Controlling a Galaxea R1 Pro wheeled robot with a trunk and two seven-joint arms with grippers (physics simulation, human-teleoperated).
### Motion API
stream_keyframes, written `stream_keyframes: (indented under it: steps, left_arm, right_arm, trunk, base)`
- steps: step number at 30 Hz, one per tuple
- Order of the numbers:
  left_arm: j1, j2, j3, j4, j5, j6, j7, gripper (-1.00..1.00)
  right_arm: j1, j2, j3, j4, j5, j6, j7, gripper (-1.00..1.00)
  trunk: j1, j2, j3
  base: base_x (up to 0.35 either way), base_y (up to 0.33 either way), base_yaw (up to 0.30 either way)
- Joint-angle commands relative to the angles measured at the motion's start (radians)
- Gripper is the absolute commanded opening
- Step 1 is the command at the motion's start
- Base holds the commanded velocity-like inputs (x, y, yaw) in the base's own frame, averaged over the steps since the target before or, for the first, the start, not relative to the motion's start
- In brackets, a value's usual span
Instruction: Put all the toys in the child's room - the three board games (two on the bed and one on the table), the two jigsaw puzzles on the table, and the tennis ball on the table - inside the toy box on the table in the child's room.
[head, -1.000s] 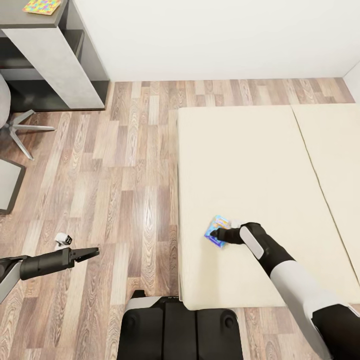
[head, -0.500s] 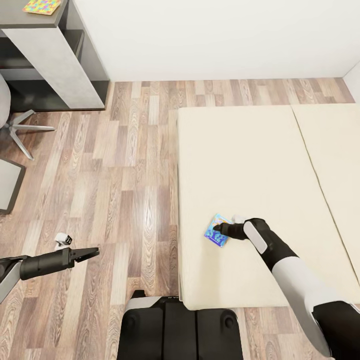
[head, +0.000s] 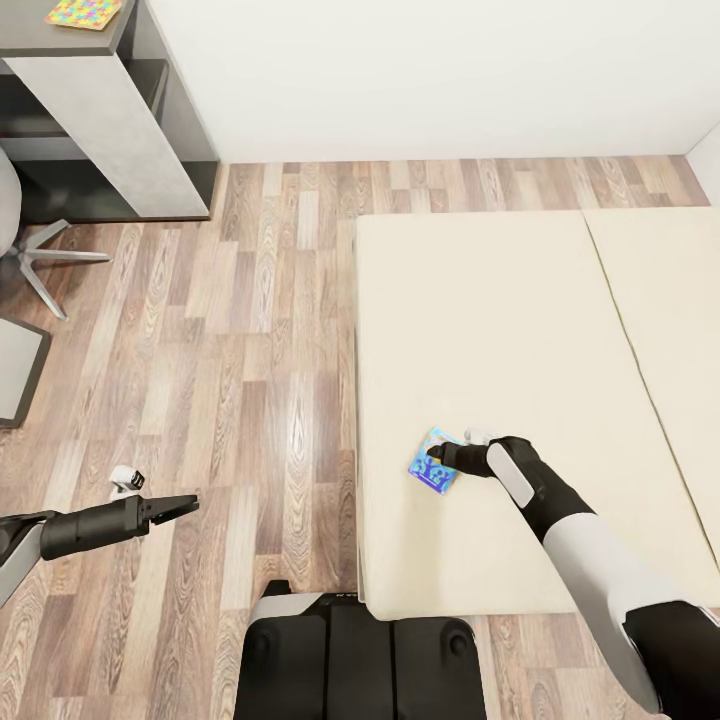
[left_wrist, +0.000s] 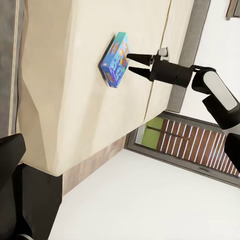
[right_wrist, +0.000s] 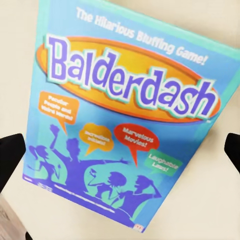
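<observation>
Where the bed (head: 520, 330) meets its floor-side edge, the Balderdash board game (head: 434, 462) lies flat on the mattress, with the right pincer (head: 438, 463) spread wide at its far side, holding nothing. It looks a light, stiff, slick box, best pinched across its thin edges; its thickness is hard to judge. Well off the bed, the left pincer (head: 185, 503) hangs empty, fingers wide apart.
</observation>
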Motion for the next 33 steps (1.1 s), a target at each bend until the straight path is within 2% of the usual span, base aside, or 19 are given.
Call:
stream_keyframes:
  steps: [1, 10, 33]
  left_arm:
    - [-0.001, 0.001, -0.003, 0.0, 0.007, 0.009, 0.0, 1.0]
    - [0.0, 0.001, -0.003, 0.0, 0.007, 0.009, -0.001, 1.0]
    - [-0.001, 0.002, -0.003, 0.0, 0.007, 0.009, 0.0, 1.0]
  right_arm:
    - [0.0, -0.001, 0.006, -0.001, -0.009, 0.001, -0.007, 1.0]
    - [0.001, 0.013, 0.007, 0.0, -0.012, -0.034, -0.004, 1.0]
    - [0.0, 0.014, 0.007, -0.01, -0.017, -0.026, -0.002, 1.0]
  trunk:
    - [0.001, -0.002, -0.001]
    - [0.001, -0.002, -0.001]
    - [0.001, -0.002, -0.015]
  base:
    - [0.0, 0.0, 0.0]
    - [0.0, 0.0, 0.0]
    - [0.0, 0.0, 0.0]
